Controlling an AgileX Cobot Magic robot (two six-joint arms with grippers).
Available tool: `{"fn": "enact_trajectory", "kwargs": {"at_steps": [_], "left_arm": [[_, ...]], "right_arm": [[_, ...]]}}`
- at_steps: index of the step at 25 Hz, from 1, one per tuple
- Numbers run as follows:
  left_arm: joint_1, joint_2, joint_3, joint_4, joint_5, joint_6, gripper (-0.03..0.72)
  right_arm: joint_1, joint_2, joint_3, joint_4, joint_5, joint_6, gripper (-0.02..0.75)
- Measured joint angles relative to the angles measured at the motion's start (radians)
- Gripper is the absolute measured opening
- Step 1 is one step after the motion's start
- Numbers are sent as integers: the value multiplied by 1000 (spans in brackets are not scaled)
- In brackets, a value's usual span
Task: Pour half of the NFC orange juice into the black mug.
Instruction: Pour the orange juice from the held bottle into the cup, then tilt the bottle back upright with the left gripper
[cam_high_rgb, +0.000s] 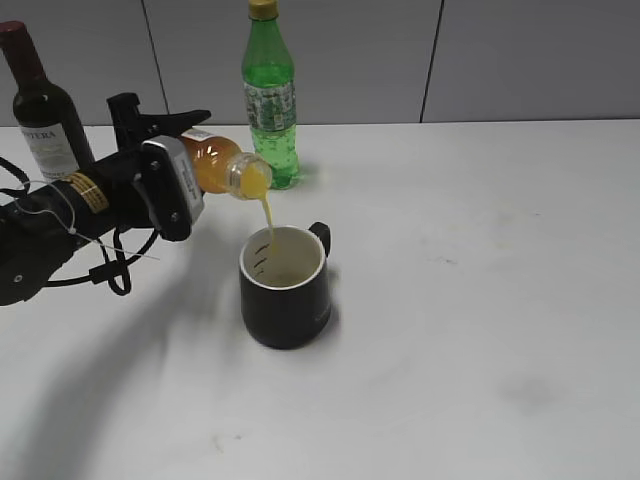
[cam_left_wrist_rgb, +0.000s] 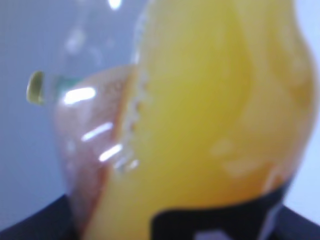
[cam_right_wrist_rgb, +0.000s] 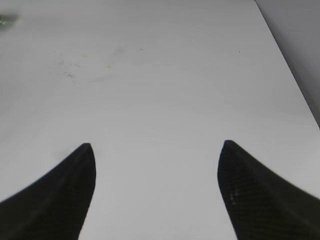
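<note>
My left gripper (cam_high_rgb: 185, 160) is shut on the NFC orange juice (cam_high_rgb: 222, 165) and holds it tilted, its open neck pointing down to the right. A thin stream of juice falls from the neck into the black mug (cam_high_rgb: 286, 285), which stands upright on the white table with its handle at the back right. In the left wrist view the juice bottle (cam_left_wrist_rgb: 200, 120) fills the frame, blurred, with its black label along the bottom. My right gripper (cam_right_wrist_rgb: 157, 150) is open and empty over bare table; it does not show in the exterior view.
A tall green soda bottle (cam_high_rgb: 269, 95) stands just behind the tilted juice bottle. A dark wine bottle (cam_high_rgb: 42, 105) stands at the back left behind my left arm. The white table (cam_high_rgb: 480, 300) stretches to the right of the mug.
</note>
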Motion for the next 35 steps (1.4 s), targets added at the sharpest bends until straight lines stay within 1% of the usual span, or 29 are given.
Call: {"fn": "enact_trajectory", "kwargs": {"at_steps": [16, 26, 35], "left_arm": [[0, 0, 0, 38, -21, 64, 471], [0, 0, 0, 39, -21, 72, 471], [0, 0, 0, 40, -24, 112, 471]], "right_arm": [[0, 0, 0, 0, 0, 0, 576], [0, 0, 0, 1, 0, 0, 576], [0, 0, 0, 4, 0, 0, 576]]}}
